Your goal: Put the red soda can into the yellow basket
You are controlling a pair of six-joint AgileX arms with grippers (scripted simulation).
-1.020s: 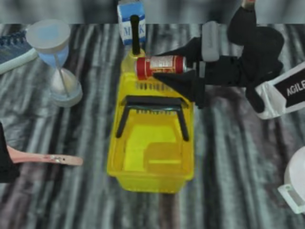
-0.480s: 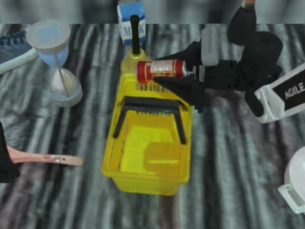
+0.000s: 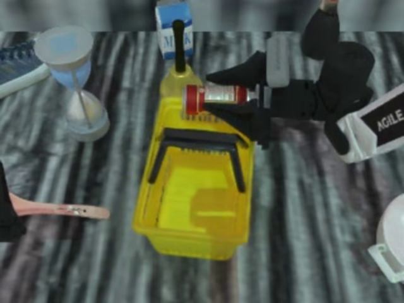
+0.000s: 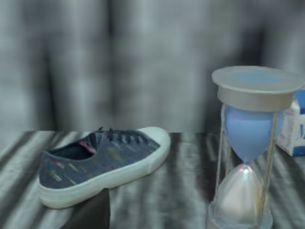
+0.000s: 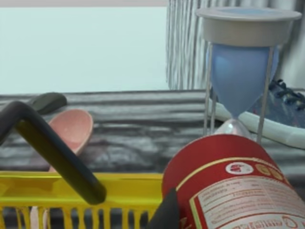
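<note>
The red soda can (image 3: 214, 96) lies on its side over the far end of the yellow basket (image 3: 146, 196), just inside its far rim. My right gripper (image 3: 211, 93) is open around the can, with a gap showing between its upper finger and the can. In the right wrist view the red soda can (image 5: 228, 186) fills the near corner, with one dark fingertip (image 5: 166, 212) beside it. Beyond it are the basket rim (image 5: 43, 188) and a black handle (image 5: 52, 143). My left gripper (image 3: 5, 211) is parked at the table's left edge.
A yellowish bell with a black handle (image 3: 179, 50) and a milk carton (image 3: 173, 25) stand right behind the basket. At the far left are an hourglass (image 3: 72, 82) and a blue shoe (image 3: 16, 66). A pink spoon (image 3: 60, 209) lies left of the basket, and a white object (image 3: 391, 243) sits at the right edge.
The right gripper's fingers have spread apart. The can has dropped lower and looks smaller from above. The basket's near end has shifted slightly left.
</note>
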